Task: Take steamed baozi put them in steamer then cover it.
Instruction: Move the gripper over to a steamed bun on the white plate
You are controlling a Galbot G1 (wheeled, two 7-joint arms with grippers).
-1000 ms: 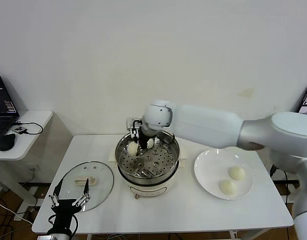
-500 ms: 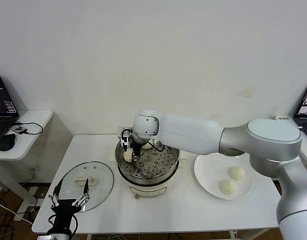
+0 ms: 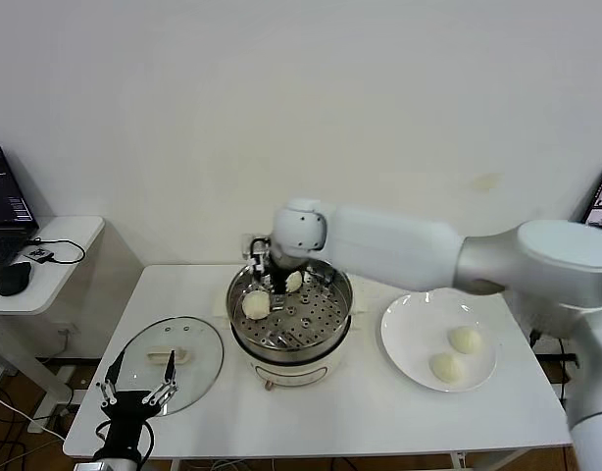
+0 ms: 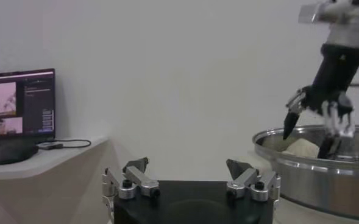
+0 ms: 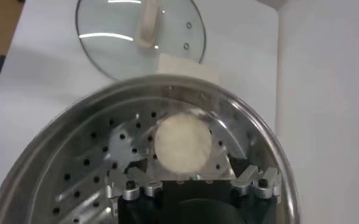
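Right wrist view: jaws spread over baozi (image 5: 181,145)

I count four baozi: two in the one steamer (image 3: 289,329), at (image 3: 256,304) and (image 3: 293,282), and two on the single white plate (image 3: 409,343), at (image 3: 465,340) and (image 3: 445,367). One glass lid (image 3: 174,358) lies on the one table (image 3: 379,407).
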